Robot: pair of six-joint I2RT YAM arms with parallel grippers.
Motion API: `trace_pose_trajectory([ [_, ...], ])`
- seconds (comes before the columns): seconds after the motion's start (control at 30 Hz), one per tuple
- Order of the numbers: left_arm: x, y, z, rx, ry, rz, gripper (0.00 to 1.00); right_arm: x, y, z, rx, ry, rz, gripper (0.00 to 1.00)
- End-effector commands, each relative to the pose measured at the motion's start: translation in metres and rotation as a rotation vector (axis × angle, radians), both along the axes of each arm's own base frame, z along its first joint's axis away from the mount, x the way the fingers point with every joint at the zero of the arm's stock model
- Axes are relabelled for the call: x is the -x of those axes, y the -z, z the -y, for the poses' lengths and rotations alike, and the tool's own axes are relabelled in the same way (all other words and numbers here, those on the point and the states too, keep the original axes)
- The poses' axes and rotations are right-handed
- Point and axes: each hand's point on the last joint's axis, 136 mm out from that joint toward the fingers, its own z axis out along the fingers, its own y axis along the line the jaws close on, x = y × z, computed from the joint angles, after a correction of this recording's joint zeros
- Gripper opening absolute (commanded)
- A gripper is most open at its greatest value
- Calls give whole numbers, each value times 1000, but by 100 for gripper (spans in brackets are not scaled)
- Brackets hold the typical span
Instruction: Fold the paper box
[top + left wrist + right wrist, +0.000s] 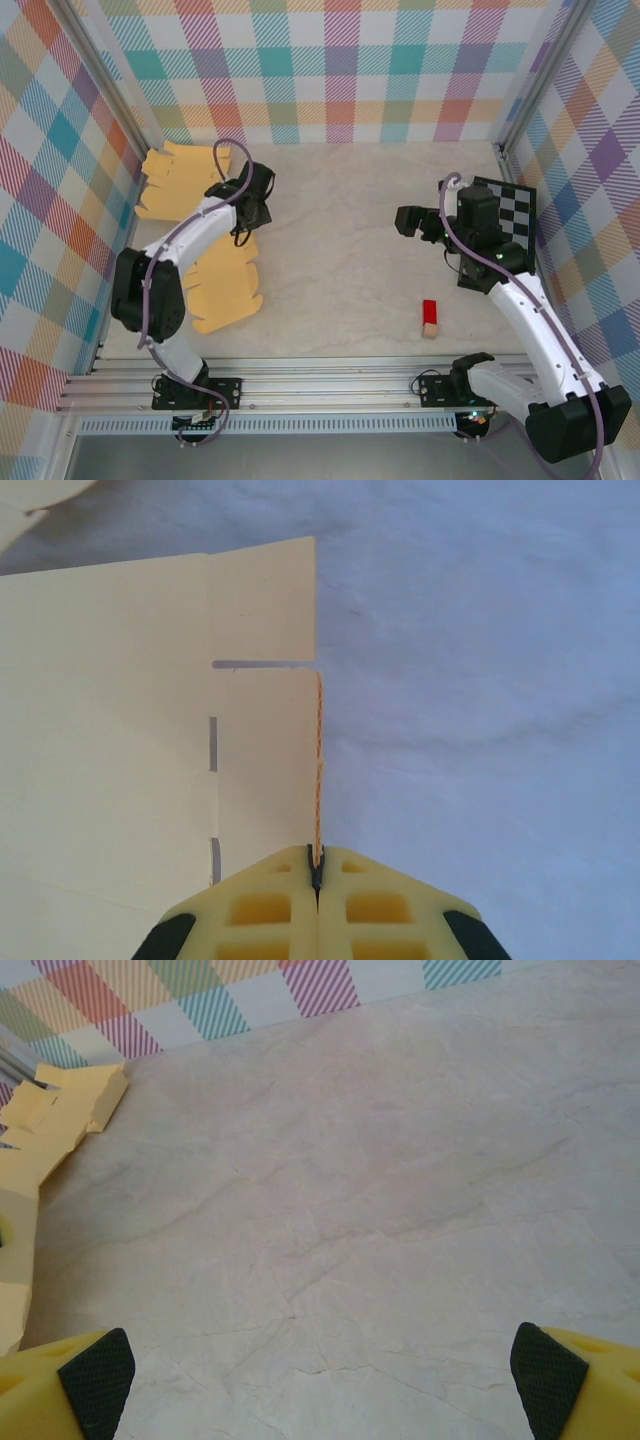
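Left gripper [316, 865], fingers closed, pinches the upturned edge of 1 flap of the flat paper box [130, 730], which lies near the left edge of the table [340, 270]. Right gripper [322, 1370], jaws wide apart and empty, hangs above the table's right side. 1 red block [429, 318] lies near the front edge.

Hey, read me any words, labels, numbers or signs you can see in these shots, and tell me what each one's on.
None: no readable text in any view.
The paper box blank is plain yellow with only slits, the checkerboard card has just black and white squares, and the red block and plaid walls carry no lettering.
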Motion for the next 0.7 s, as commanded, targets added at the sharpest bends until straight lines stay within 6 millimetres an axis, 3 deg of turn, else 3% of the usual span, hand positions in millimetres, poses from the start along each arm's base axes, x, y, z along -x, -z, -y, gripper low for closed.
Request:
trace_pose_trajectory([
  [0.0, 20, -10, 45, 114, 51, 22, 0, 9, -9, 8, 23, 32, -2, 100],
  [0.23, 38, -17, 153, 216, 186, 83, 0, 19, 4, 25, 103, 82, -48, 100],
  [0.43, 24, 4, 227, 279, 218, 92, 0, 26, 19, 37, 143, 127, -85, 100],
  [0.53, 11, 7, 260, 308, 234, 101, 0, 28, 25, 37, 138, 131, -95, 100],
  [0.63, 2, 11, 279, 335, 251, 87, 0, 29, 29, 37, 139, 128, -108, 100],
  [0.67, 1, 7, 280, 327, 258, 94, 8, 29, 30, 36, 139, 127, -110, 100],
])
